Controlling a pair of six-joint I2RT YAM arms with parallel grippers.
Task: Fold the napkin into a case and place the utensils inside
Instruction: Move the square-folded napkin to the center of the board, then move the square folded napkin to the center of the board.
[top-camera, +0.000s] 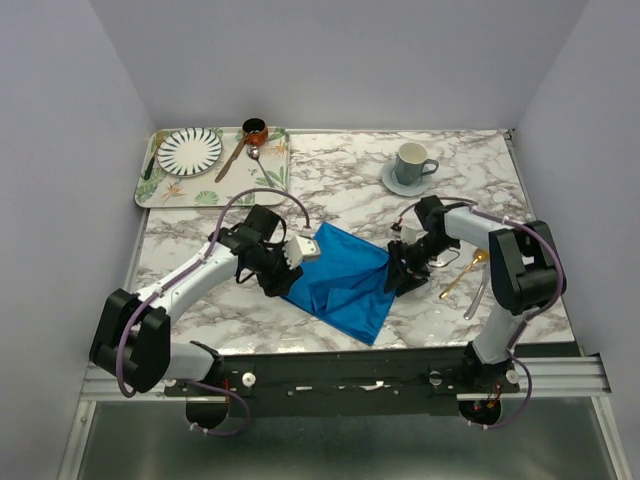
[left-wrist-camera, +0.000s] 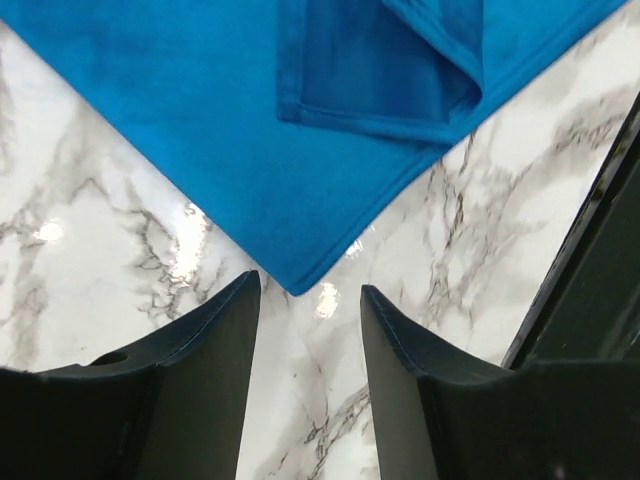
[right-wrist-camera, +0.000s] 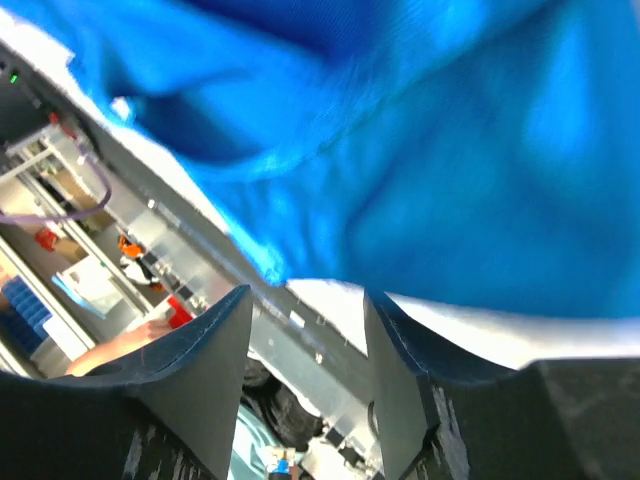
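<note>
- Two claws are sitting at opposite sides of the napkin (top-camera: 345, 283), which is lying part-folded in the middle of the table (top-camera: 340, 180).
- Cloth is looking soft, light and floppy; I'd be pinching a corner or hem, not the middle.
- Left claw (left-wrist-camera: 310, 284) is standing apart, empty, with the napkin corner just ahead of its tips.
- Right claw (right-wrist-camera: 305, 292) is gaping too; the view is blurry, with cloth at its tips and nothing clamped.

Marble table (top-camera: 340, 180), your blue cloth on it.
The napkin (top-camera: 345, 280) lies between your left gripper (left-wrist-camera: 310, 290) and right gripper (right-wrist-camera: 305, 295). A gold spoon (top-camera: 463, 274) rests just right of the latter, a saucer (top-camera: 400, 184) beyond it, and a tray (top-camera: 165, 192) beyond the left.
</note>
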